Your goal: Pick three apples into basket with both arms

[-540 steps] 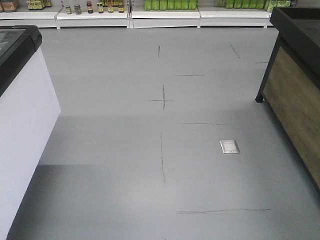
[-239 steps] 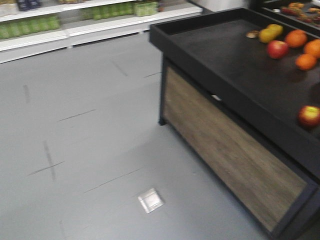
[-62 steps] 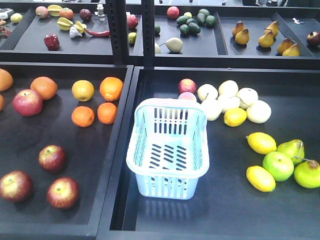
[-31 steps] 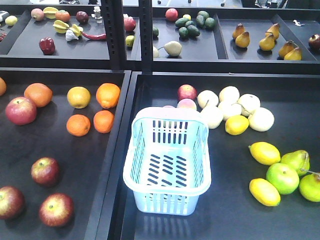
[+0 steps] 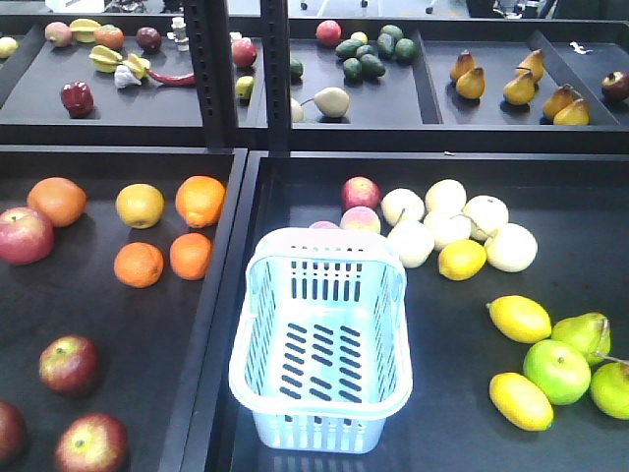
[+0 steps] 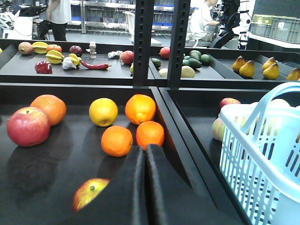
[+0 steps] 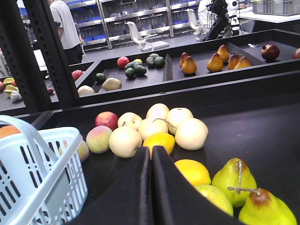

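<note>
Three dark maroon-red apples lie in the left black tray in the front view: one, one and one cut off by the left edge. The pale blue basket stands empty in the right tray, handle raised. Neither arm shows in the front view. In the left wrist view my left gripper is shut and empty above the left tray; an apple peeks out beside its left finger, and the basket is to its right. In the right wrist view my right gripper is shut and empty, with the basket to its left.
A brighter pinkish-red apple and several oranges lie further back in the left tray. Pale round fruits, lemons and green pears lie right of the basket. A raised divider separates the trays. A back shelf holds more produce.
The view swung from the shop floor to the fruit stand. Over the last second the stand has come closer: the basket and apples have slid down the frame.
</note>
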Available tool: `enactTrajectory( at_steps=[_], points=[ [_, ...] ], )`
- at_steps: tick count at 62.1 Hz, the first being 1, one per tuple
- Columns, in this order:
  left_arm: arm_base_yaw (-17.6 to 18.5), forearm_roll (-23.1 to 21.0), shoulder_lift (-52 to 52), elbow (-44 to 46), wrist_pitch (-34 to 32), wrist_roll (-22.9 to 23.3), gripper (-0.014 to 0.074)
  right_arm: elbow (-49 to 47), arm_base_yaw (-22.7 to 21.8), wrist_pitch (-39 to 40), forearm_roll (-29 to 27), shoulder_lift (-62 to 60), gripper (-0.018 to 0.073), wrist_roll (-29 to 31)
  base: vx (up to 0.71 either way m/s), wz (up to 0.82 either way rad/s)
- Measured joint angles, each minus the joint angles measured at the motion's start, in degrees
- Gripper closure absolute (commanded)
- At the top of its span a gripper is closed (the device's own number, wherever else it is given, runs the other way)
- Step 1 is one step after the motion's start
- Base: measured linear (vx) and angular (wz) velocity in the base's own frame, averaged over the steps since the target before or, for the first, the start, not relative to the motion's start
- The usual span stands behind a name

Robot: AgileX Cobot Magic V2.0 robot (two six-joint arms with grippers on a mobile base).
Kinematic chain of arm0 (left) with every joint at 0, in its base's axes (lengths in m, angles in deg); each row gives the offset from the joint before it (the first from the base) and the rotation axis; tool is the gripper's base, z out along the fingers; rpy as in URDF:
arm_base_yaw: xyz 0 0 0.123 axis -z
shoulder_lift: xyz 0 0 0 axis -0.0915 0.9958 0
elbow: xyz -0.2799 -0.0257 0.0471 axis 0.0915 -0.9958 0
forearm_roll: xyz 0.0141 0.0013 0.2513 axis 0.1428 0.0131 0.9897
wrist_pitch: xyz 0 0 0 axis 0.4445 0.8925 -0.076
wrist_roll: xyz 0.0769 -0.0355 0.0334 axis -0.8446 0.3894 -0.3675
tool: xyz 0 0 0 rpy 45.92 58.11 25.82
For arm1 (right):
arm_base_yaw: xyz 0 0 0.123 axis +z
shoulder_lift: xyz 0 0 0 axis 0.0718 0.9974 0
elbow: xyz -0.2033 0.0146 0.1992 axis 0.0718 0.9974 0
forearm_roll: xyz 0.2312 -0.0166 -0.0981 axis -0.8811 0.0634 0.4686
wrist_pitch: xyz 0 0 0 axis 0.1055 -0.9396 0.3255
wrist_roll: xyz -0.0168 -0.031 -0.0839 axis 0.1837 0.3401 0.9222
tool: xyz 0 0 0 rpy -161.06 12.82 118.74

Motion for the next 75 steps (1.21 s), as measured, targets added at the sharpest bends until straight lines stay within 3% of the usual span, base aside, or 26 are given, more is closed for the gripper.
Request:
enactTrajectory(
  at_steps=[75],
  points=[
    [0.0, 0.0, 0.0, 0.0, -0.6, 0.0, 0.0603, 0.0, 0.0, 0.0, 0.0, 0.0, 0.0564, 0.0, 0.01, -0.01]
  ],
)
